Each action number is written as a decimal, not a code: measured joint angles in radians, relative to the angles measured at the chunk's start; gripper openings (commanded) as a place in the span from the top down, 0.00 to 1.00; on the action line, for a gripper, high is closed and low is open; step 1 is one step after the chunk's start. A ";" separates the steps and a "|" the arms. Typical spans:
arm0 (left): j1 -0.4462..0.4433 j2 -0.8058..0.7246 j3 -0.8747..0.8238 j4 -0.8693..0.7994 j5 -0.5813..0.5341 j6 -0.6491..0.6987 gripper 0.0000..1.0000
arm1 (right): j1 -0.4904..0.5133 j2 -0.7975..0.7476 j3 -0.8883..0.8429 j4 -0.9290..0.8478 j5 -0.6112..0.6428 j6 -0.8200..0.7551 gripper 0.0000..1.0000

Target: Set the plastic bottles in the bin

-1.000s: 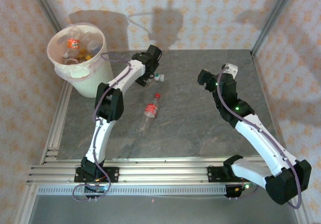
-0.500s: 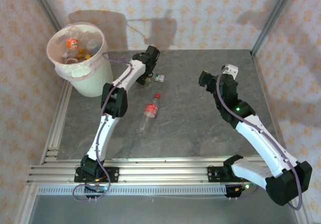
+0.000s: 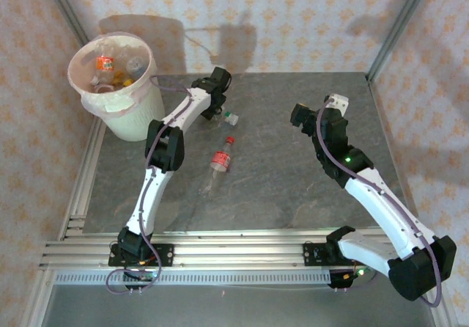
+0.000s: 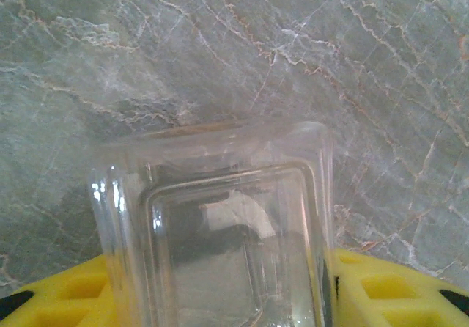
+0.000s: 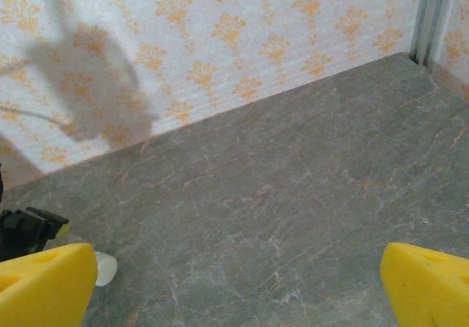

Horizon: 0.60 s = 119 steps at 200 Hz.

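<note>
A clear square-sided plastic bottle [image 4: 220,232] sits between the yellow fingers [image 4: 388,290] of my left gripper [image 4: 220,298], which is shut on it just above the table. In the top view that gripper [image 3: 218,109] is at the far middle of the table, and the bottle's white cap [image 3: 231,117] pokes out to its right. Another bottle with a red label and red cap [image 3: 220,161] lies loose nearer the middle. The bin [image 3: 139,111] stands at the far left corner with several bottles [image 3: 108,64] inside. My right gripper [image 3: 299,114] hovers open and holds nothing, its fingers [image 5: 44,287] wide apart.
Patterned walls enclose the back and sides. A metal frame post [image 3: 392,23] rises at the far right corner. A white bottle cap [image 5: 105,268] shows at the left of the right wrist view. Aluminium rails [image 3: 234,257] run along the near edge.
My left gripper has shut on the clear bottle, and the arm has reached slightly farther. The bottle's cap end shifted a little. The right arm has not moved.
</note>
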 measured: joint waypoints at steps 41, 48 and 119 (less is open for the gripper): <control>-0.002 -0.024 -0.021 0.003 -0.002 0.088 0.52 | 0.000 0.000 0.000 0.000 0.000 0.000 0.01; -0.002 -0.034 -0.028 0.004 -0.006 0.105 0.52 | 0.000 0.000 0.000 0.000 0.000 0.000 0.01; -0.076 -0.198 -0.066 0.053 -0.080 0.305 0.59 | 0.000 0.000 -0.004 0.003 -0.012 0.000 0.01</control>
